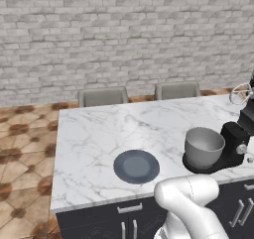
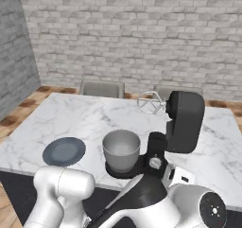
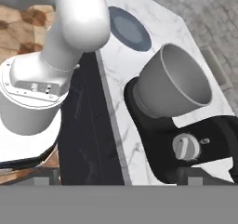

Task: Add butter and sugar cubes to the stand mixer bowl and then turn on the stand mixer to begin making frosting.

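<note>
The black stand mixer [image 2: 184, 120] stands near the marble counter's front edge, its head tilted up and its wire whisk [image 2: 151, 102] raised. The grey stand mixer bowl [image 1: 204, 146] [image 2: 121, 149] [image 3: 179, 81] sits on the mixer's base, and what shows of its inside looks bare. My gripper [image 3: 123, 179] is open and holds nothing. It hovers off the counter's front edge and looks at the mixer's silver side knob [image 3: 186, 147] [image 2: 155, 162]. The butter and the sugar cubes are out of view.
A flat dark grey plate [image 1: 136, 166] [image 2: 64, 151] [image 3: 130, 29] lies bare on the counter [image 1: 99, 134] left of the bowl. Two grey chairs [image 1: 102, 96] [image 1: 177, 90] stand behind the counter before a brick wall. Dark cabinet fronts [image 1: 99, 220] run below the counter's front edge.
</note>
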